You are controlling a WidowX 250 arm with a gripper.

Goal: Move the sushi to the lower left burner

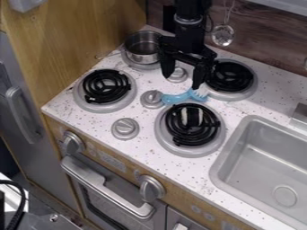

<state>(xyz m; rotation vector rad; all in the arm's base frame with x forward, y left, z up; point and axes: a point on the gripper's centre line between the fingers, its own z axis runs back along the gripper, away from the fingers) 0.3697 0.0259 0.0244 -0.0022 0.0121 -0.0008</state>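
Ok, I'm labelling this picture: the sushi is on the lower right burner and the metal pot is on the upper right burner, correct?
No, the pot is on the upper left burner, as the camera view shows; the sushi is on the lower right burner.

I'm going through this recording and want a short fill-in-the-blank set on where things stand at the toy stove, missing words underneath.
1. The sushi rests on the lower ____ burner.
2. The metal pot stands toward the stovetop's upper ____ corner.
3. The brush has a handle coloured ____.
4. The claw is not shut but ____.

Missing words: right; left; blue; open.
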